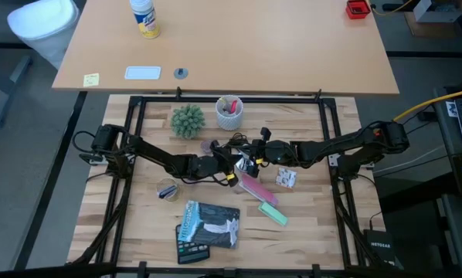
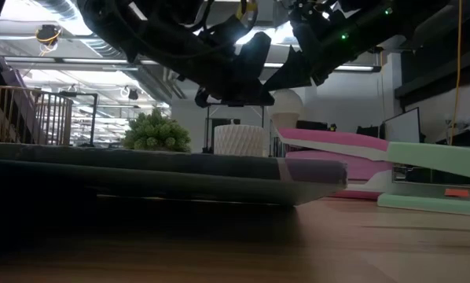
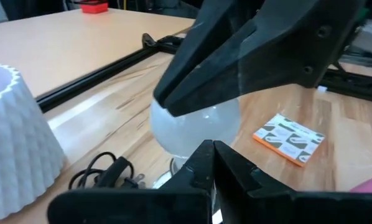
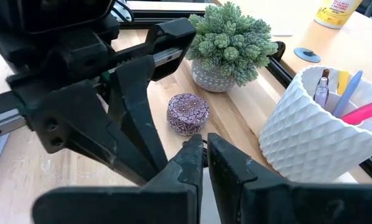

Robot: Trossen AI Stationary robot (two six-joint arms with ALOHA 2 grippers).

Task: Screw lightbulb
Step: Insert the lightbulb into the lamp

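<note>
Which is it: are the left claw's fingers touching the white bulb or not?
Cannot tell. In the left wrist view the shut left gripper overlaps the lightbulb at its lower edge, but neither contact nor a gap shows plainly.

A small potted plant point(image 1: 188, 121) stands beside a white ribbed cup point(image 1: 229, 113) of pens. Nearer the front lie a pink stapler point(image 1: 257, 188), a green stapler point(image 1: 273, 213) and a dark book point(image 1: 208, 225).
</note>
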